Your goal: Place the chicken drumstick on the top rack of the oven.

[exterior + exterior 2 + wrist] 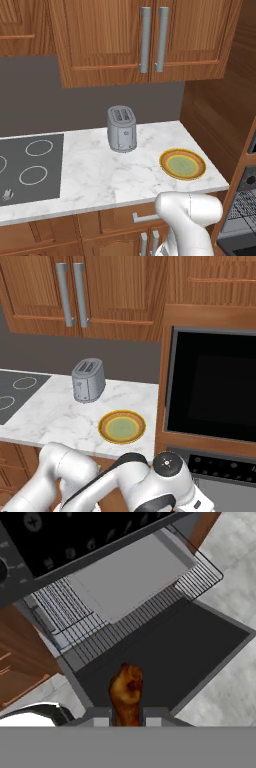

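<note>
In the hand view my gripper (126,716) is shut on the chicken drumstick (126,692), a glossy brown piece that sticks up between the two dark fingertips (101,714). It hangs above the oven's open dark door (175,652). Beyond the door the black wire rack (75,614) is pulled out, and a flat light grey sheet (130,577) covers its middle. The oven's dark control panel (55,537) runs along the top of that view. The oven (246,200) also shows at the right edge of the left base view, and its control panel (225,466) low in the right base view.
An empty yellow plate (182,163) (122,426) lies on the marble counter (100,170) near the oven side. A grey toaster (121,128) (88,380) stands behind it. The black stovetop (30,167) is on the left. A black built-in panel (215,386) sits above the oven.
</note>
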Available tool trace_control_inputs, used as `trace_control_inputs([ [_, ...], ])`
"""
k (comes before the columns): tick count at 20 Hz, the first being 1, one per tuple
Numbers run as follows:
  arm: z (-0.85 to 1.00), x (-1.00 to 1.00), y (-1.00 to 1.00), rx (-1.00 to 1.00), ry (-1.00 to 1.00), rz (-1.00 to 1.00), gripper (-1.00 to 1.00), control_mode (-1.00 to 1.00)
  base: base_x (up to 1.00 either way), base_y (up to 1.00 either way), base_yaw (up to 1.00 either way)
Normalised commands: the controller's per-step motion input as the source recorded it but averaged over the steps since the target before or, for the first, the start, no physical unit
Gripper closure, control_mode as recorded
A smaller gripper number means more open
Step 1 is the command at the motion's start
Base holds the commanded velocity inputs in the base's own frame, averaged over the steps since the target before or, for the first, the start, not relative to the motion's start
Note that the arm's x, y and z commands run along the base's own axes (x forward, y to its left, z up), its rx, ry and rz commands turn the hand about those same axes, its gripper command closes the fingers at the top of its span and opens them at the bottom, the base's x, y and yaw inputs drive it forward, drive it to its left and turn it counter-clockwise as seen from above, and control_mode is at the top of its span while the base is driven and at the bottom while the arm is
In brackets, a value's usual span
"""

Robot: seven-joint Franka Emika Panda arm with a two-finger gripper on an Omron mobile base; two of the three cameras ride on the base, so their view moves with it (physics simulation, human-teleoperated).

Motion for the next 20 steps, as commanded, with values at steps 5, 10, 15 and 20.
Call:
trace_control_inputs([
  [5,-0.15,0.04,-0.43,0.03,-0.01,-0.06,1.0,-1.0,0.0,0.0,0.0],
  [10,-0.41,0.35,-0.77,0.03,-0.15,-0.02,1.0,-1.0,0.0,0.0,0.0],
  [15,-0.29,0.43,-0.74,0.0,-0.1,0.0,1.0,-1.0,0.0,0.0,0.0],
  [20,-0.3,0.21,-0.36,0.0,-0.09,0.0,1.0,-1.0,0.0,0.0,0.0],
])
